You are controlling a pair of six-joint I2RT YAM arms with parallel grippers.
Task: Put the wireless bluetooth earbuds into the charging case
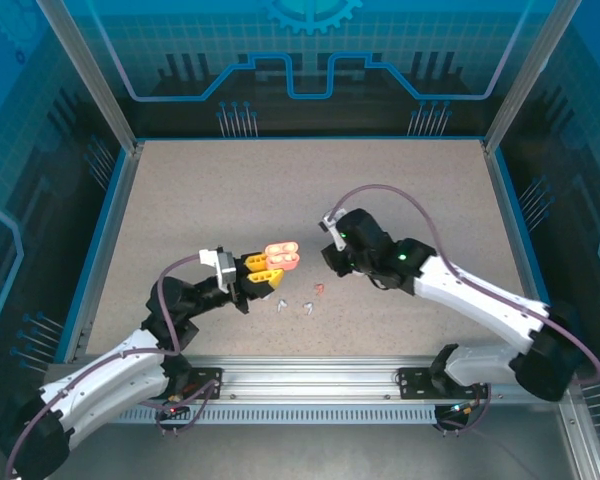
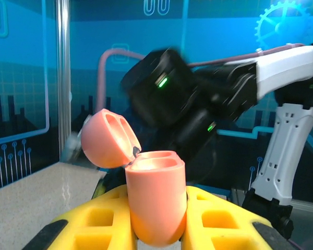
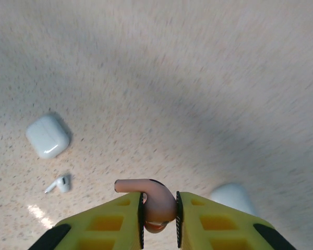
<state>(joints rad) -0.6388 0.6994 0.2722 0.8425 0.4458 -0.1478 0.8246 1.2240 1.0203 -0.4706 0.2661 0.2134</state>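
Observation:
My left gripper is shut on a salmon-pink charging case and holds it upright above the table. The case's lid is hinged open to the left, showing two hollow wells. My right gripper is shut on a salmon earbud, whose stem sticks out to the left. In the top view the right gripper hangs just right of the open case. On the table below lie two white earbuds and a salmon earbud.
The right wrist view shows a closed white case with a white earbud beside it, and a second, blurred white case near the right finger. Blue walls and metal posts ring the speckled table.

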